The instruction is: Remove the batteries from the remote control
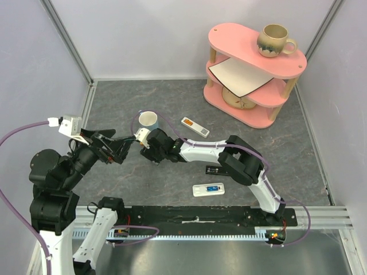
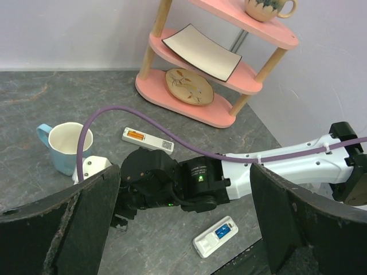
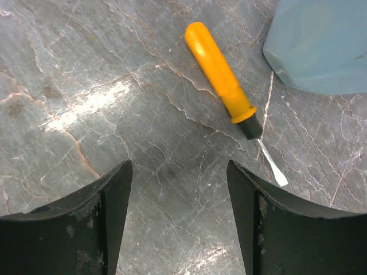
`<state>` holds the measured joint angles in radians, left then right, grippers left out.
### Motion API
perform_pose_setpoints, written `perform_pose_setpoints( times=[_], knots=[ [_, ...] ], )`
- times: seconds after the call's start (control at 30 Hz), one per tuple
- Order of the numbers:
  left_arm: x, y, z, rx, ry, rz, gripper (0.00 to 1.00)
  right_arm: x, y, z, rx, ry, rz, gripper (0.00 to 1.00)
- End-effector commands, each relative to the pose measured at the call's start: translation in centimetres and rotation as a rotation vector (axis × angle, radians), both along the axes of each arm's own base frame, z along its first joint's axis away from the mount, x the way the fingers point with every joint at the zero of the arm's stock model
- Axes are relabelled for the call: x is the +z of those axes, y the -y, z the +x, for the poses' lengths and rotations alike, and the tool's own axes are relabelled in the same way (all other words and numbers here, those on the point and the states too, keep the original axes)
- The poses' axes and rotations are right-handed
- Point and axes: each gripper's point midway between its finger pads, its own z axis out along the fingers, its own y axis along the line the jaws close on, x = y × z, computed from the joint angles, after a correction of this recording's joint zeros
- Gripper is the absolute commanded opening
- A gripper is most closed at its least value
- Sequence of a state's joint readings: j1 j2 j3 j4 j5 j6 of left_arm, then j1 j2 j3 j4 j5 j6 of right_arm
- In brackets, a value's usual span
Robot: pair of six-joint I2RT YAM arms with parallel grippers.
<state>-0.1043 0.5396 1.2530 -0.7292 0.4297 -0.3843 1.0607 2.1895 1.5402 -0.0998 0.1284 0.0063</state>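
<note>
A white remote control (image 1: 207,189) lies open near the front of the table, with blue batteries (image 1: 213,187) in its compartment; the left wrist view shows it too (image 2: 215,236) with the blue batteries (image 2: 222,231). A second white remote (image 1: 195,127) lies farther back, showing orange cells (image 2: 135,135). My right gripper (image 3: 179,169) hangs open over bare table with nothing between its fingers, close beside an orange-handled screwdriver (image 3: 221,74). My left gripper (image 2: 184,172) is wide open and empty, facing the right arm's wrist (image 2: 200,183).
A light blue mug (image 1: 149,120) stands just behind both grippers and next to the screwdriver (image 3: 321,46). A small black cover (image 1: 218,170) lies beside the right arm. A pink three-tier shelf (image 1: 252,109) with a mug, a plate and a dish stands at the back right.
</note>
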Motion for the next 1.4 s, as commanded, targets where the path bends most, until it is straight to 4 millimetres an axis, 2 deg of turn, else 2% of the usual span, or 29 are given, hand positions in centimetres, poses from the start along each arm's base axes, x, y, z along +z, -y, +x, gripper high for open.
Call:
perform_pose_setpoints(
  times=[0.0,0.07,0.13,0.17,0.2,0.27,0.3,0.37,0.43,0.47,0.5,0.53,0.57,0.6,0.63,0.67,0.93,1.03,1.1,1.17,1.2,1.27,1.3,1.37],
  knots=[
    [-0.6,0.0,-0.3,-0.013,0.012,0.048,0.99,5.6,-2.4,0.0,0.093,0.066,0.104,0.73],
    [-1.0,0.0,-0.2,-0.018,-0.002,0.055,0.99,5.4,-2.8,0.0,0.107,0.053,0.105,0.73],
    [-1.4,0.0,0.2,-0.020,-0.009,0.072,0.99,6.1,-3.6,0.2,0.124,0.067,0.123,0.73],
    [-1.5,0.0,0.2,-0.021,-0.009,0.078,0.99,5.7,-3.8,0.3,0.127,0.065,0.118,0.73],
    [-1.6,0.0,0.5,-0.022,-0.009,0.090,0.99,6.3,-4.4,0.7,0.129,0.075,0.134,0.74],
    [-1.9,0.1,0.9,-0.030,-0.020,0.102,0.99,5.7,-4.9,1.0,0.141,0.058,0.132,0.74],
    [-2.2,0.1,1.1,-0.034,-0.027,0.110,0.99,6.4,-5.4,1.3,0.141,0.068,0.148,0.73],
    [-2.6,0.3,1.5,-0.044,-0.042,0.111,0.99,6.0,-5.9,1.8,0.139,0.072,0.147,0.74],
    [-2.9,0.5,1.9,-0.059,-0.034,0.113,0.99,6.5,-6.3,3.1,0.112,0.107,0.149,0.75],
    [-3.1,0.8,2.2,-0.078,-0.035,0.112,0.99,5.4,-6.4,3.5,0.111,0.108,0.128,0.75],
    [-3.1,1.0,2.6,-0.084,-0.028,0.113,0.99,6.0,-6.9,4.3,0.097,0.126,0.141,0.75],
    [-2.9,1.0,2.8,-0.086,-0.020,0.112,0.99,5.6,-6.7,5.1,0.085,0.121,0.134,0.75],
    [-3.0,1.3,3.0,-0.101,-0.019,0.112,0.99,4.0,-6.7,5.5,0.076,0.101,0.118,0.75],
    [-3.0,1.4,3.1,-0.111,-0.016,0.112,0.99,4.6,-7.0,6.2,0.068,0.101,0.127,0.75],
    [-2.6,1.5,3.2,-0.118,-0.001,0.112,0.99,4.1,-6.8,6.9,0.065,0.087,0.128,0.75],
    [-2.6,1.7,3.2,-0.130,0.003,0.116,0.99,3.0,-6.7,7.1,0.065,0.074,0.117,0.74],
    [-3.4,1.7,3.3,-0.136,0.013,0.132,0.99,-0.3,-4.9,9.0,0.041,0.027,0.073,0.74],
    [-3.7,1.7,3.2,-0.139,0.014,0.134,0.99,-2.2,-4.2,8.6,0.037,-0.003,0.030,0.72],
    [-3.8,1.8,3.0,-0.142,0.015,0.135,0.99,-3.0,-3.7,7.6,0.061,-0.039,0.019,0.68],
    [-3.8,1.7,3.1,-0.139,0.015,0.137,0.99,-3.0,-3.2,7.1,0.067,-0.050,0.011,0.65],
    [-3.9,1.7,3.1,-0.138,0.013,0.138,0.99,-3.8,-2.6,6.5,0.071,-0.070,-0.004,0.60],
    [-4.0,1.7,3.2,-0.137,0.012,0.140,0.99,-3.7,-2.4,5.8,0.086,-0.089,0.000,0.55],
    [-4.0,1.7,3.3,-0.135,0.009,0.140,0.99,-4.3,-2.2,5.2,0.098,-0.109,-0.006,0.48],
    [-4.1,1.7,3.3,-0.135,0.006,0.140,0.99,-4.4,-2.2,4.5,0.109,-0.117,-0.011,0.42]
  ],
)
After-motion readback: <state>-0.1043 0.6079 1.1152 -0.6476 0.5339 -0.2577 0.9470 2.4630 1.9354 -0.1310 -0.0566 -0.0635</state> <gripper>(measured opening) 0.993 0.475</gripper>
